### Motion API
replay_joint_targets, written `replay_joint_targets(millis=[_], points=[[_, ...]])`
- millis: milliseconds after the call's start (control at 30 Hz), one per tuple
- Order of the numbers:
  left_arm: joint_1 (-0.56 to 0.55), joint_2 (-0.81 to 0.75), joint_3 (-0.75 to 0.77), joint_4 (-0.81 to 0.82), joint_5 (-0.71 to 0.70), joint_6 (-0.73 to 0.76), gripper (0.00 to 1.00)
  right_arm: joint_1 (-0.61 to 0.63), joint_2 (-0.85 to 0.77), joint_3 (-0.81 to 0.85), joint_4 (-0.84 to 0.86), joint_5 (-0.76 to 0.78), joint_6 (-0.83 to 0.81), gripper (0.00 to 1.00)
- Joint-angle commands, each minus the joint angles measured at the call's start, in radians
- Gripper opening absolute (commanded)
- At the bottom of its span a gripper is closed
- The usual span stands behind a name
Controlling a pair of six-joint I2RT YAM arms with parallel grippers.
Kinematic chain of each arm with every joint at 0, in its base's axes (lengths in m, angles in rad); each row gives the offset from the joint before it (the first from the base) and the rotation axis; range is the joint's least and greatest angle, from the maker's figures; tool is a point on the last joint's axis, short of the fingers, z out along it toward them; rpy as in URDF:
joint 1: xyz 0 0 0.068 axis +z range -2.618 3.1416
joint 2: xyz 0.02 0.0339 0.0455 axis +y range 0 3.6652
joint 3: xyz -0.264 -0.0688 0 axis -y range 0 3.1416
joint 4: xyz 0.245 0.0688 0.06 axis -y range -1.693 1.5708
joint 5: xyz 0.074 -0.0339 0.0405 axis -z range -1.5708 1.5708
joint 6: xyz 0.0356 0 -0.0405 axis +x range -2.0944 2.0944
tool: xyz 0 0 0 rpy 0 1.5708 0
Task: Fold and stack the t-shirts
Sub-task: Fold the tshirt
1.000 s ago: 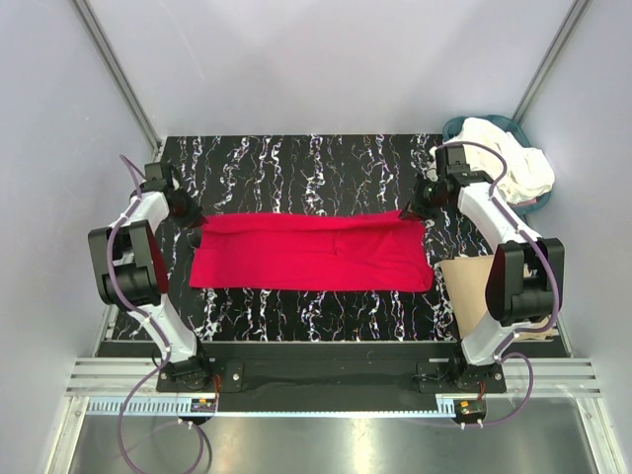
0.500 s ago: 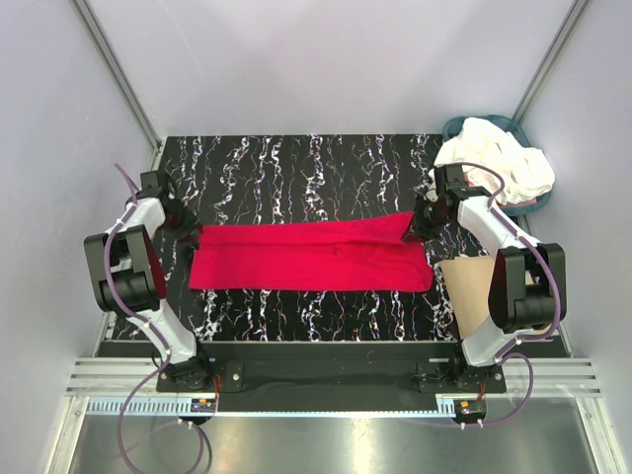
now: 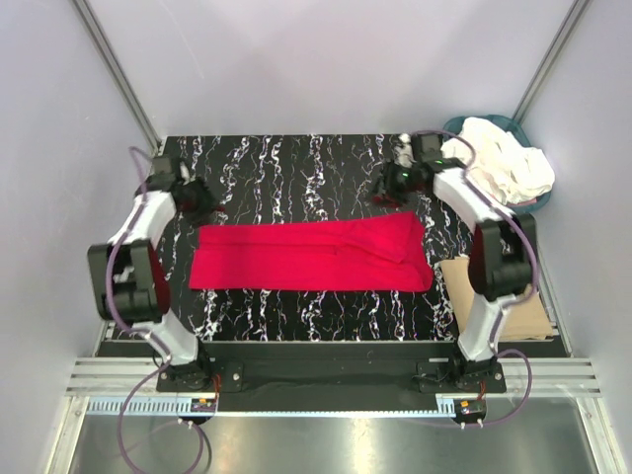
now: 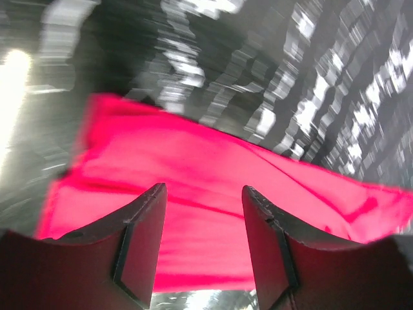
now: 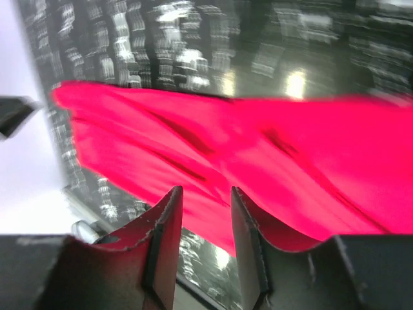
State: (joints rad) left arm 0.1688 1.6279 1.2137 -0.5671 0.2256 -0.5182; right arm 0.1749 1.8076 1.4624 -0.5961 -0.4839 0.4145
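Note:
The red t-shirt lies flat across the middle of the table, folded into a long strip. My left gripper hovers just beyond the shirt's far left corner, open and empty. My right gripper hovers beyond the far right corner, also open and empty. In the left wrist view the red t-shirt shows through the gap of the left gripper. In the right wrist view the red t-shirt lies under the right gripper. Cream-white t-shirts are piled in the basket at the far right.
The teal basket stands at the table's far right corner. A tan cardboard sheet lies at the right edge beside the right arm. Grey walls enclose the black marbled table.
Both grippers opened and let go of the red t-shirt's far edge. They lifted and drew back toward the far side; the right one also moved left. The shirt's far right corner settled flat.

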Motion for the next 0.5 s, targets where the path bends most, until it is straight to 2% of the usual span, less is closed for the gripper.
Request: replay_joint_targets(millis=[0, 100, 133, 167, 233, 467], points=[[-0.074, 0.104, 0.078, 0.047, 0.146, 0.026, 0.56, 0.138, 0.182, 0.108, 0.177, -0.189, 0.17, 0.43], [-0.078, 0.156, 0.125, 0.035, 0.109, 0.027, 0.59, 0.231, 0.299, 0.249, 0.19, -0.22, 0.198, 0.48], [-0.078, 0.168, 0.154, 0.027, 0.069, 0.04, 0.64, 0.242, 0.32, 0.269, 0.188, -0.229, 0.202, 0.48], [-0.08, 0.206, 0.177, -0.006, 0.057, 0.056, 0.65, 0.253, 0.332, 0.279, 0.19, -0.235, 0.223, 0.48], [-0.063, 0.251, 0.236, -0.043, 0.057, 0.049, 0.64, 0.258, 0.332, 0.259, 0.188, -0.236, 0.231, 0.48], [-0.057, 0.34, 0.283, -0.076, -0.014, 0.003, 0.59, 0.25, 0.201, 0.089, 0.188, -0.211, 0.193, 0.48]])
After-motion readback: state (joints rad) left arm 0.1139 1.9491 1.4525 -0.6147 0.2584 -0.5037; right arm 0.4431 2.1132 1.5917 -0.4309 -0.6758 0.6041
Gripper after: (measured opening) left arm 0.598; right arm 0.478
